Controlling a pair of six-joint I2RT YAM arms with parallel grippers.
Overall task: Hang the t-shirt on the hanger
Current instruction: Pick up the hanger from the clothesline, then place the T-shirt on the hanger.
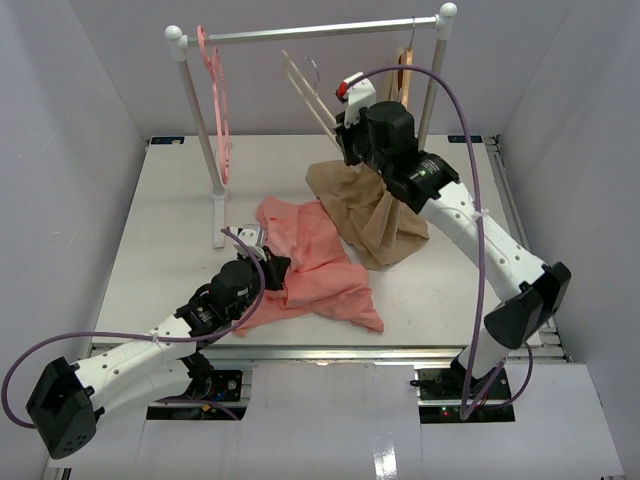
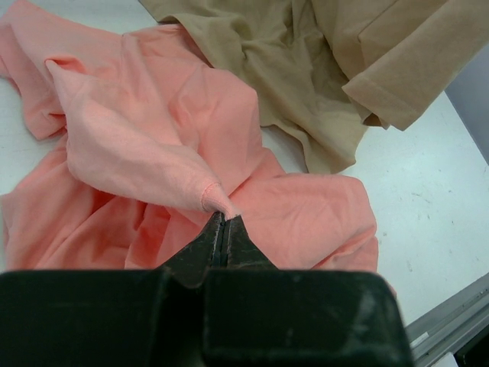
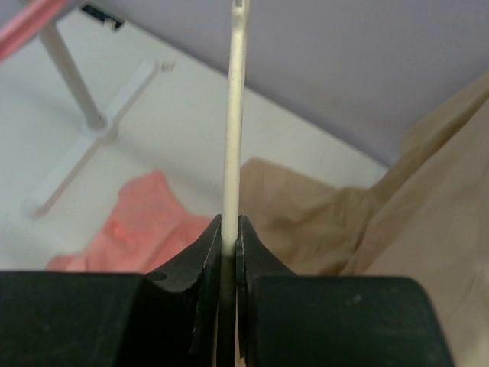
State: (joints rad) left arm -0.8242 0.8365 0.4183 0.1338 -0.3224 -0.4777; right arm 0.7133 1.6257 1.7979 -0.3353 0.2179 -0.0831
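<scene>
The salmon-pink t-shirt lies crumpled on the table's middle. My left gripper is shut on a fold of the t-shirt at its left edge, with the fabric pinched at the fingertips. My right gripper is raised at the back and is shut on the cream-white hanger, whose thin bar runs up between the jaws. The hanger tilts up toward the rail. The t-shirt also shows below in the right wrist view.
A beige garment hangs from the rail down onto the table under my right arm, overlapping the t-shirt's top edge. A white rack with a metal rail stands at the back. A pink hanger hangs at its left and a brown wooden hanger at its right.
</scene>
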